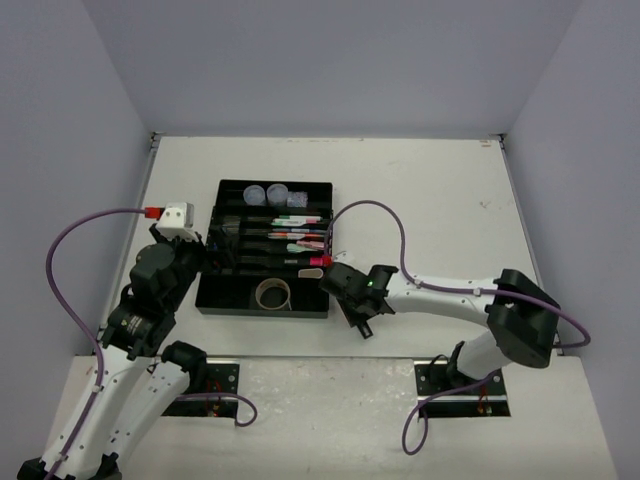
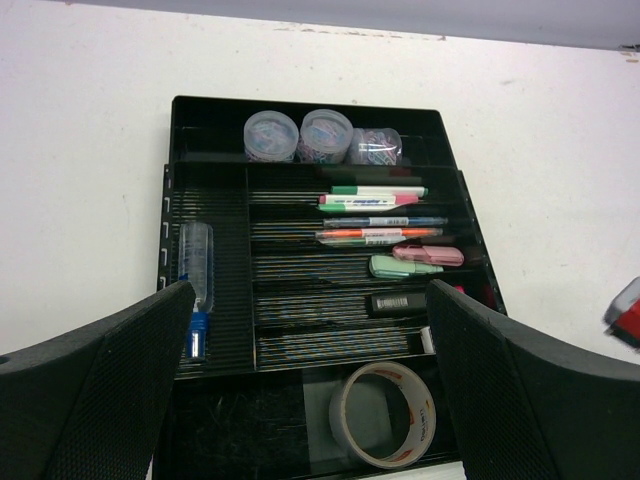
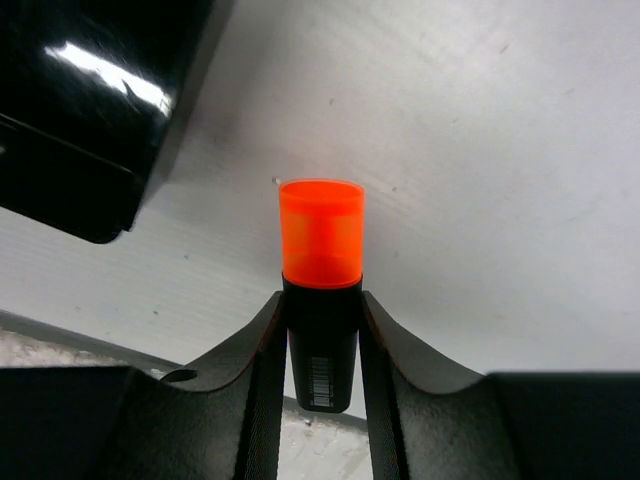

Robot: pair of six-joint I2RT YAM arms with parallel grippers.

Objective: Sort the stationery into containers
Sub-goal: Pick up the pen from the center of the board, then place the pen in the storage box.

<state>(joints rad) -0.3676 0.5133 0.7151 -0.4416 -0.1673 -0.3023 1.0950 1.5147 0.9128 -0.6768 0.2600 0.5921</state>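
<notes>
The step in hand is the pickup of the orange highlighter (image 3: pixel 321 232). The right gripper (image 3: pixel 322 297) has its fingers pressed against the black barrel, pinching it just below the cap. The highlighter sits outside the black tray (image 1: pixel 225 293), just beside its right edge, over the white table (image 1: pixel 430 200) (I cannot tell whether it is lifted off the surface or resting on it).

Most of the other items lie in the tray: the tape roll (image 2: pixel 343 418) in the wide near section, the round tubs (image 2: pixel 271 136) along the far row, and the pink highlighter (image 2: pixel 428 255) and green highlighter (image 2: pixel 400 267) in a long slot. The next move probably calls for raising the highlighter above the tray wall, carrying it left, lining it up with a long slot and releasing it low. The slots are narrow, so alignment matters.

The right arm stretches low and leftward from its base, with its wrist at the tray's right side. The left arm is folded up at the tray's near left corner. The left gripper (image 2: pixel 310 300) is spread wide and empty, facing across the tray.
</notes>
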